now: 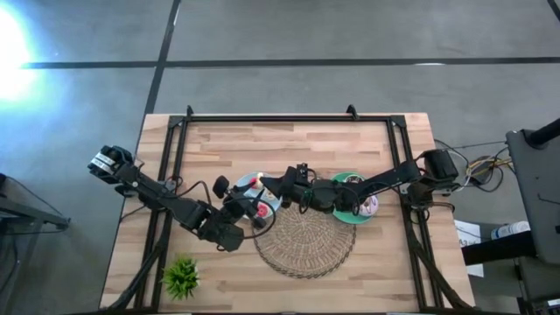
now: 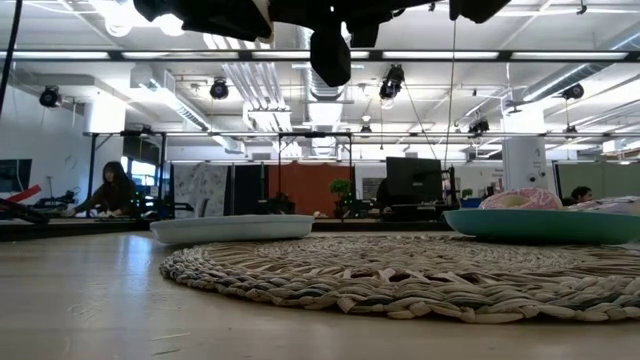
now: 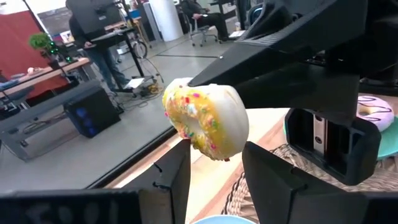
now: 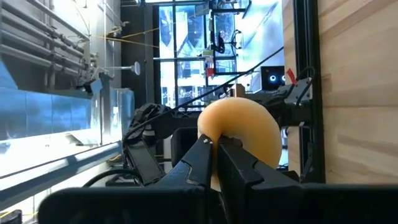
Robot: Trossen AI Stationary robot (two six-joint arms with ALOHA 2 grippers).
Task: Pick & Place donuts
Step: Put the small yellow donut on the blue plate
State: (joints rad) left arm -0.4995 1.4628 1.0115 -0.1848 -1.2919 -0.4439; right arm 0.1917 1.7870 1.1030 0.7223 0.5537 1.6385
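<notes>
A donut with yellow frosting and sprinkles (image 3: 205, 118) hangs in the air, shut in my right gripper (image 4: 217, 149), which reaches in from the table's right over the light-blue plate (image 1: 262, 206). Its plain tan side (image 4: 242, 134) faces the right wrist camera. My left gripper (image 3: 214, 180) is open just under the donut, one finger on each side of its lower edge; whether they touch it I cannot tell. A lilac-white donut (image 3: 374, 112) and a pink one (image 2: 520, 198) lie on the green plate (image 1: 343, 213). My right gripper pinches the yellow donut's ring at its edge (image 4: 219, 132) between its two shut fingers. The fingers come about level from the table's right. The donut is lifted clear and stands on edge, frosting toward the left gripper.
A round woven mat (image 1: 304, 238) lies near the table's near edge, between and in front of the two plates. A small spiky green plant (image 1: 181, 276) stands at the near left corner. A black frame (image 1: 289, 117) runs round the table. People sit at desks in the room beyond.
</notes>
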